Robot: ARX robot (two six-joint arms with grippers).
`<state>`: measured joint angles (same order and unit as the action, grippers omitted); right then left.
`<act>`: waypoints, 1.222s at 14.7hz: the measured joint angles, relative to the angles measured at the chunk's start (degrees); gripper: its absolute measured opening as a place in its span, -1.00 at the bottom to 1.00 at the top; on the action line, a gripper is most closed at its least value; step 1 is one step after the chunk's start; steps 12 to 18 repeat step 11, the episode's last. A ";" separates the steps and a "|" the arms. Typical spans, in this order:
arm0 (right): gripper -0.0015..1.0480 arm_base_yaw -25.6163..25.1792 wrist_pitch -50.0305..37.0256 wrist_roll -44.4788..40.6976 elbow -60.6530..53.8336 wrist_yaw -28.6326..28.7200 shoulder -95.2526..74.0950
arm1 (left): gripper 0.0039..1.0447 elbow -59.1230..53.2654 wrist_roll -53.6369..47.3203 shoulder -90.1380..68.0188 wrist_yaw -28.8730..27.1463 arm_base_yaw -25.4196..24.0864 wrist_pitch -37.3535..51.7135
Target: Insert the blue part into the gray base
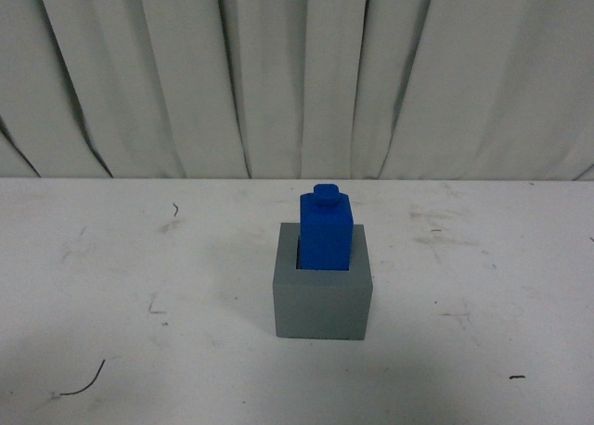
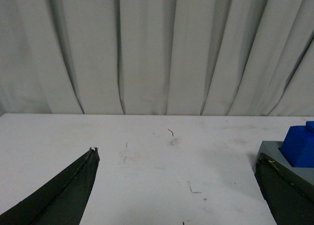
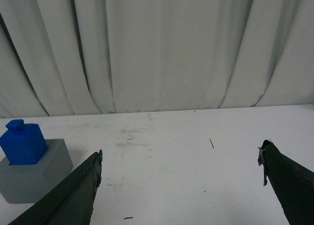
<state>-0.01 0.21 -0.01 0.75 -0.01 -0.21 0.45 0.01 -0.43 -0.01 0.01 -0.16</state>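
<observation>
While neither arm shows in the front view, we see both grippers via the wrist cams. Nearest to us on the left wrist cam, the left gripper (image 2: 176,176) has its two dark fingers spread wide w/ bare table between them, holding nothing. Same on the right wrist cam: the right gripper (image 3: 180,168) is spread wide, nothing between its fingers.

Farther out, approx. mid-table in the front view, sits the gray base (image 1: 323,300). We see the blue part (image 1: 326,228) standing upright in the base's top recess, lower end down inside, upper body and round stud sticking up above the rim. It looks set toward the back of the recess; a strip of gray rim shows on each side.

On the left wrist cam the base & blue part sit at the frame edge, just behind one finger; we can't tell if they touch. On the right wrist cam they're beside the other gripper's finger, apart from it.

The white table (image 1: 139,286) has scuffs & small dark marks. Behind it hangs a pleated white curtain (image 1: 278,72).
</observation>
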 joint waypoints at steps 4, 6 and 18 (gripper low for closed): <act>0.88 0.00 0.00 0.00 0.00 0.00 0.00 | 0.88 0.00 0.00 0.00 0.00 0.00 0.00; 0.88 0.00 0.00 0.00 0.00 0.00 0.00 | 0.88 0.00 -0.02 0.00 0.00 0.00 0.00; 0.88 0.00 0.00 0.00 0.00 0.00 0.00 | 0.88 0.00 0.00 0.00 0.00 0.00 0.00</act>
